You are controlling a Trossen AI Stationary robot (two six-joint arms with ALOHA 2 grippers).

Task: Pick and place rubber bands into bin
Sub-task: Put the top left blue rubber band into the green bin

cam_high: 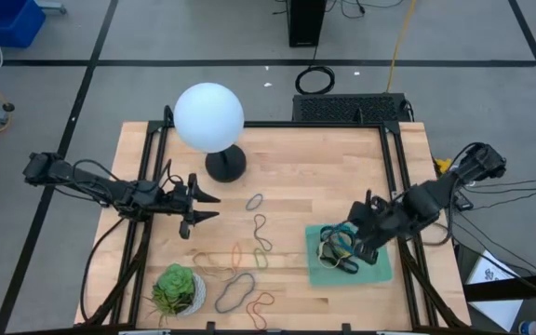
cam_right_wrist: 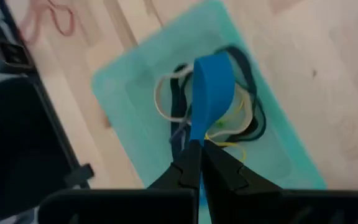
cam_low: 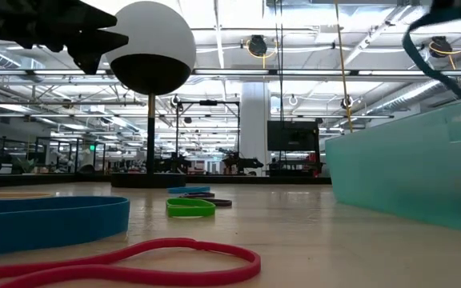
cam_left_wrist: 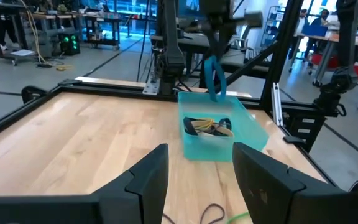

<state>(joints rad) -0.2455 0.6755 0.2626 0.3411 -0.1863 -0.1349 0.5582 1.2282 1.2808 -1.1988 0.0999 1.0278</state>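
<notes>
The mint-green bin [cam_high: 372, 270] stands at the table's near right with several rubber bands [cam_right_wrist: 166, 102] lying in it. My right gripper [cam_right_wrist: 197, 149] hangs over it, pointing steeply down, shut on a wide blue rubber band [cam_right_wrist: 211, 87]. More rubber bands lie flat on the wood at mid-table: a grey one [cam_high: 254, 201], a blue one [cam_high: 234, 291] and a red one [cam_high: 262, 307]. My left gripper [cam_high: 214, 207] waits open at the table's left, held level above the wood, with nothing between its fingers [cam_left_wrist: 146, 177]. My right gripper pinches the blue band's upper end [cam_right_wrist: 195, 138] between its two fingertips. The fingers come from above, slanting steeply down. The band hangs below them as a narrow loop [cam_left_wrist: 215, 78], clear of the bin [cam_left_wrist: 219, 134] and the bands in it.
A lamp with a white globe [cam_high: 208, 116] stands on its black base at the table's far middle. A white pot with a green succulent [cam_high: 177, 290] sits at the near left corner. Bare wood lies between the loose bands and the bin.
</notes>
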